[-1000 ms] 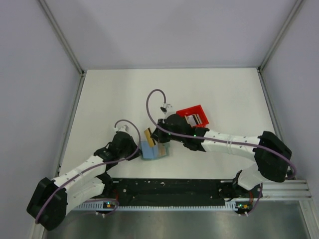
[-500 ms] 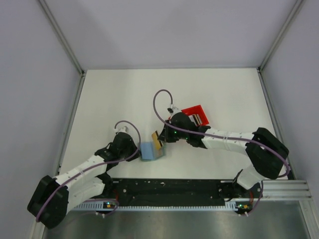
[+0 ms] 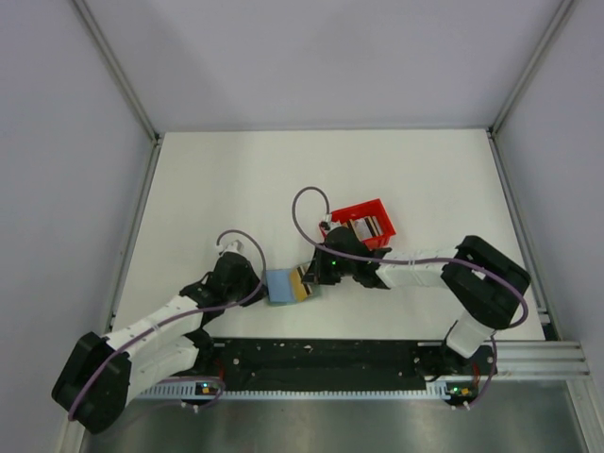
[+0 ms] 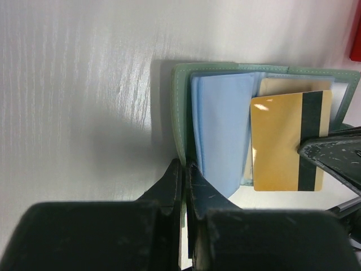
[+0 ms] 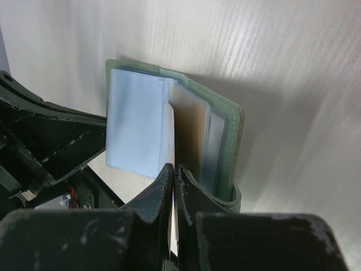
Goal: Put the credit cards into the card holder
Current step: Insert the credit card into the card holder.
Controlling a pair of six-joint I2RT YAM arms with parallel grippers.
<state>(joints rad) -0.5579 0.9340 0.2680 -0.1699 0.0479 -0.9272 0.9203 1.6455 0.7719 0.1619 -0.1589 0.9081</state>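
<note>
The card holder (image 3: 280, 285) lies open on the table, grey-green outside (image 4: 179, 107) and light blue inside (image 4: 221, 130). My left gripper (image 4: 184, 167) is shut on the left edge of its green cover. My right gripper (image 5: 175, 169) is shut on a gold credit card (image 4: 281, 142) with a dark stripe. It holds the card over the holder's right half, the card's edge (image 5: 172, 132) in at the blue leaves (image 5: 135, 124). Another tan card (image 4: 294, 86) sits in a pocket behind it. In the top view both grippers, left (image 3: 257, 283) and right (image 3: 311, 276), meet at the holder.
A red bin (image 3: 364, 223) with more cards in it stands just behind the right wrist; its corner (image 4: 356, 34) shows in the left wrist view. A black rail (image 3: 321, 363) runs along the table's near edge. Grey walls enclose the table.
My right gripper has carried the gold card down to the open holder. The left gripper has kept its hold on the cover.
</note>
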